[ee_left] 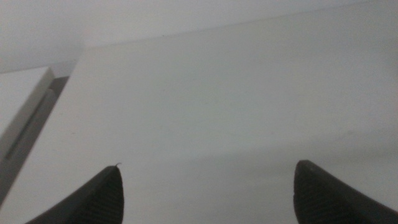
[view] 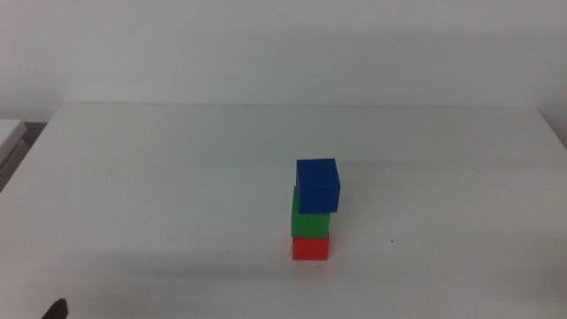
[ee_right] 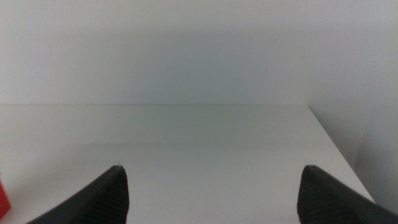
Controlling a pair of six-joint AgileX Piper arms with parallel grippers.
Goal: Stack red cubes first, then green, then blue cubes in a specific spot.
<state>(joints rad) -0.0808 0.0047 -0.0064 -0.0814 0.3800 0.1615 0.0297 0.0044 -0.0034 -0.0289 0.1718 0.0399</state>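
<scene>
A finished stack is seen near the table's centre: red cube, green cube, blue cube topmost. Left gripper and right gripper are spread wide, empty. No further move seems required.

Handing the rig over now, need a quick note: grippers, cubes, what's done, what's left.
Left gripper: open, empty, over bare table, its tip at the middle view's bottom-left edge.
Right gripper: open, empty, out of the middle view.
Cubes: red cube on the table, green cube on it, blue cube on top, sitting slightly off toward the right.
Done: full stack in order, nothing gripped.
Left: nothing visible; maybe check the blue cube's overhang.
</scene>
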